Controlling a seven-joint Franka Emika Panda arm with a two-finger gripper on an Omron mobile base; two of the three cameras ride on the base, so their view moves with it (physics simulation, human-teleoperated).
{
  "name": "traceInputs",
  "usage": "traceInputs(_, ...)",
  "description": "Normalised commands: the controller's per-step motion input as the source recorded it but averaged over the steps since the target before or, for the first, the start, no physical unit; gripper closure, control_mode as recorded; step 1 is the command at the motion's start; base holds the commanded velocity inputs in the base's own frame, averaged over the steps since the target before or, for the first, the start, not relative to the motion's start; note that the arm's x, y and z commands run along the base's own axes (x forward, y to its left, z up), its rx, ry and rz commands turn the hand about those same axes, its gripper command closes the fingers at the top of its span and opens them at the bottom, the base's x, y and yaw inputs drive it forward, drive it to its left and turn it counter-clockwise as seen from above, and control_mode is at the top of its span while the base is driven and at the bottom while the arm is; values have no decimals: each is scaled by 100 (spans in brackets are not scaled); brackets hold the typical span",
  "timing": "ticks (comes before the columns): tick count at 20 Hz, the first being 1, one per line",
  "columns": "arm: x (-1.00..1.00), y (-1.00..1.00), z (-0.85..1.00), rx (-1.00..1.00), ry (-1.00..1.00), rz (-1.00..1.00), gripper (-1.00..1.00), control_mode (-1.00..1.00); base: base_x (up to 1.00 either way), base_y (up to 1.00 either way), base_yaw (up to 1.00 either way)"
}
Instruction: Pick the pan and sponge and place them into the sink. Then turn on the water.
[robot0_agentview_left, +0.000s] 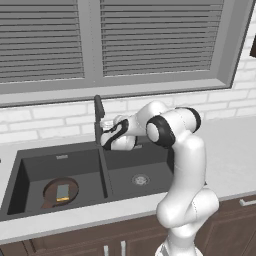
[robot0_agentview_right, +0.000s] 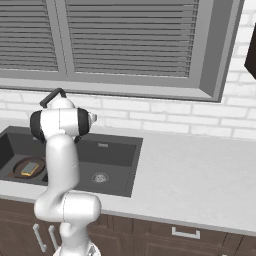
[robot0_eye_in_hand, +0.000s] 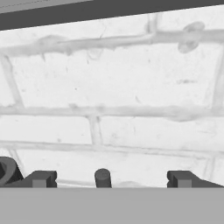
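End effector (robot0_eye_in_hand: 109, 178) jaws are held wide and empty beside the tall black faucet (robot0_agentview_left: 98, 114), whose lever should be nudged squarely, since the round brown pan (robot0_agentview_left: 60, 192) and small grey-green sponge (robot0_agentview_left: 62, 192) are lying in the dark grey double-basin sink (robot0_agentview_left: 107, 176).

A pale counter (robot0_agentview_left: 227, 155) carries a dark double sink (robot0_agentview_left: 60, 159) with a black faucet (robot0_agentview_left: 98, 112). In the left basin lies the pan (robot0_agentview_left: 50, 192), the sponge (robot0_agentview_left: 62, 193) inside it.

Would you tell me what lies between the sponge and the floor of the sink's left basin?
The pan lies between them: the sponge rests on it, and the pan sits on the sink's left basin floor, seen in the left base view.
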Motion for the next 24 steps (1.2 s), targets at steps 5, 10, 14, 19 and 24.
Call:
traceInputs(5, 0, -15, -1, 0, 0, 0, -100, -100, 0, 0, 0)
traceInputs(10, 0, -26, 0, 0, 0, 0, -100, -100, 0, 0, 0)
traceInputs(14, 0, -31, 0, 0, 0, 0, -100, -100, 0, 0, 0)
traceInputs(19, 3, -25, 0, 0, 0, 0, -100, -100, 0, 0, 0)
traceInputs(24, 4, -24, 0, 0, 0, 0, -100, -100, 0, 0, 0)
